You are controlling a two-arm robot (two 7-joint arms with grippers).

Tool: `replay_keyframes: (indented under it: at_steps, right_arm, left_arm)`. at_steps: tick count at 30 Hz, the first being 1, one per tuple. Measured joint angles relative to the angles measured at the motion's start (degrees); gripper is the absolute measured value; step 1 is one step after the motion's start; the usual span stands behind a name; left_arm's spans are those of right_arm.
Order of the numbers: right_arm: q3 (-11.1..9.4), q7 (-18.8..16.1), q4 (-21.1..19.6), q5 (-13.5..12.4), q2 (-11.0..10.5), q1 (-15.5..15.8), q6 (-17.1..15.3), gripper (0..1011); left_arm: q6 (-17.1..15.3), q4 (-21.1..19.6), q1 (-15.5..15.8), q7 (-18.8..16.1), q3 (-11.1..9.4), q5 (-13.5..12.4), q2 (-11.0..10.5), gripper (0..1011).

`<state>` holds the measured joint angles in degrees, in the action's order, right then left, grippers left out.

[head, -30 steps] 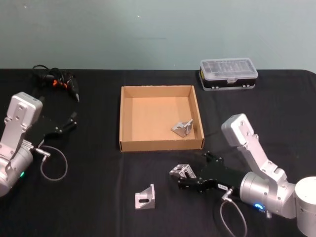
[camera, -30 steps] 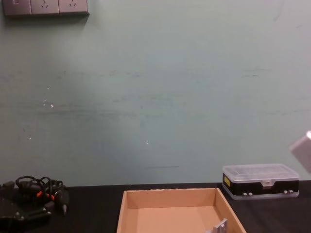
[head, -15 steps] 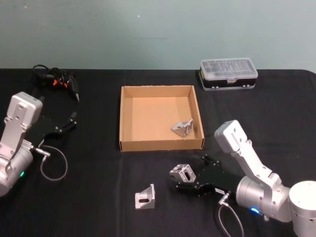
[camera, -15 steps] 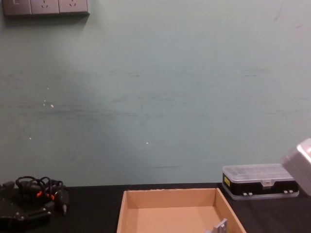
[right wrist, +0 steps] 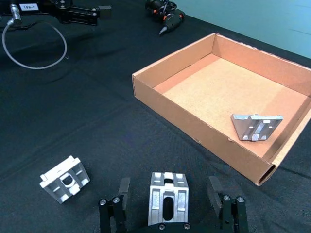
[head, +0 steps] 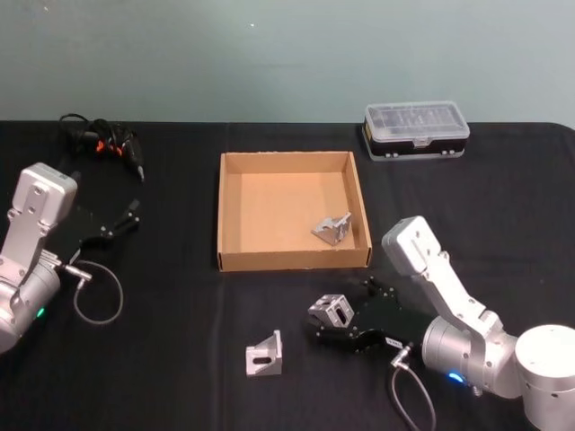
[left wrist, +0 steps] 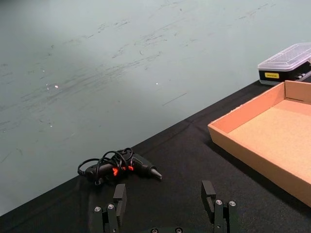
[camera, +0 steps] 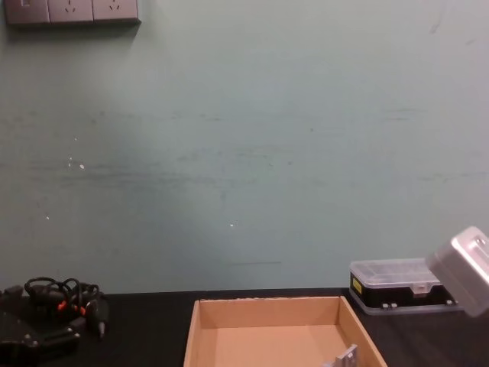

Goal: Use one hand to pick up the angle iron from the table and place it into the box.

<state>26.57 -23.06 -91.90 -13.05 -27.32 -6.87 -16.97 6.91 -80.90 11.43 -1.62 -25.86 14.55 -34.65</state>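
While the iron [head: 331,311] lies on the worktop [head: 180,359] at 6 o'clock from the box [head: 293,262], the right hand [right wrist: 168,185] straddles it, fingers [right wrist: 123,188] spread and apart from its sides: this is the grasp step, not yet closed. The next move, I judge, calls for squeezing its flanks, lifting clear of the box wall and carrying toward 12 o'clock. A second iron [head: 264,356] sits at 8 o'clock; another [head: 332,230] lies in the box. The left hand [left wrist: 165,201] rests open at 9 o'clock.

Scuffed pale teal wall [camera: 244,153] with grey sockets [camera: 70,11] behind black table [head: 180,359]
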Motion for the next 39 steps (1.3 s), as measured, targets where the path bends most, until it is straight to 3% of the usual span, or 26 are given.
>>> replay_keyframes:
  at_steps: [16, 27, 28, 34, 39]
  right_arm:
    - [-0.17, -0.93, 1.03, 0.82, 1.12, -0.38, -0.33, 1004]
    - [-0.1, -1.21, 1.38, 1.42, 1.34, -0.58, -0.16, 769]
    - [-0.1, -1.21, 1.39, 1.63, 1.37, -0.57, -0.11, 683]
    - [-0.26, -1.23, 1.27, 1.79, 1.34, -0.34, 0.02, 483]
    - [-0.31, -1.34, 1.25, 1.9, 1.42, -0.28, 0.16, 451]
  left_arm:
    - [0.0, 0.0, 0.0, 0.0, 0.0, 0.0, 0.0, 1011]
    - [0.0, 0.0, 0.0, 0.0, 0.0, 0.0, 0.0, 1011]
    - [0.0, 0.0, 0.0, 0.0, 0.0, 0.0, 0.0, 1011]
    - [0.0, 0.0, 0.0, 0.0, 0.0, 0.0, 0.0, 1011]
    - [0.0, 0.0, 0.0, 0.0, 0.0, 0.0, 0.0, 1011]
